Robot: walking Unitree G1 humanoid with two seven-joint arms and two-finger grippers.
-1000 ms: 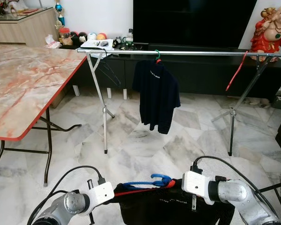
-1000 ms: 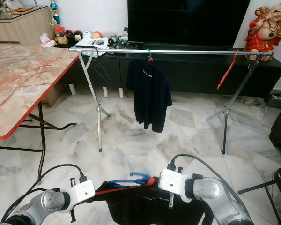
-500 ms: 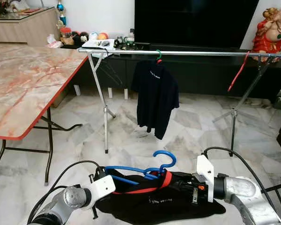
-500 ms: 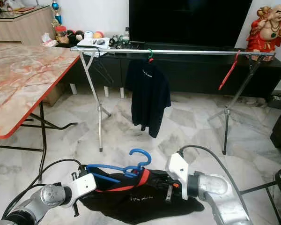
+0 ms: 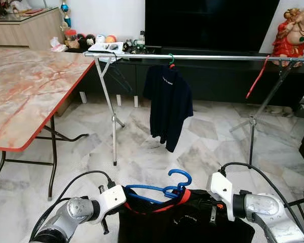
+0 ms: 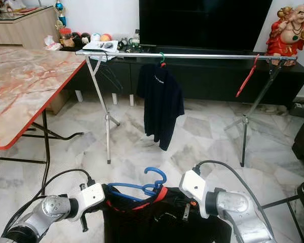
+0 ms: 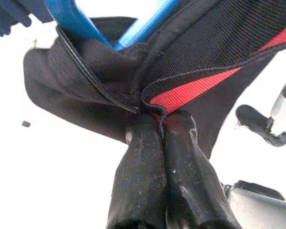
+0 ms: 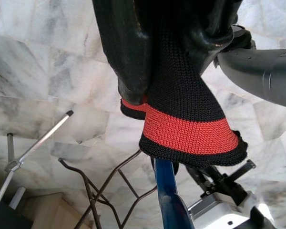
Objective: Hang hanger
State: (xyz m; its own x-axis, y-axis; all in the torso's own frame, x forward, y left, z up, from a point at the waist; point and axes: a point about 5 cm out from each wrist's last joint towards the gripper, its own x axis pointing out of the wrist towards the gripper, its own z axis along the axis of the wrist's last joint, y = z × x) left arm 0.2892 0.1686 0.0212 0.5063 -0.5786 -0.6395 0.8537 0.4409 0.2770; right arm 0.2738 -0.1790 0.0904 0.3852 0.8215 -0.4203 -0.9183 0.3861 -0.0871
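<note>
Before the silver drying rack (image 5: pixel 192 57), both arms reach low and inward, holding a black shirt (image 5: pixel 185 225) (red-trimmed collar) on its blue hanger (image 5: pixel 164 189); left gripper (image 7: pixel 159 125) and right gripper (image 8: pixel 174 52) pinch the fabric.

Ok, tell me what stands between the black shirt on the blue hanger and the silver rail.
Nothing visible does. Both grippers, left gripper and right gripper, pinch the black shirt with red collar trim on the blue plastic hanger. Open marble floor lies ahead to the silver clothes rail, where a dark navy shirt hangs left of centre.
</note>
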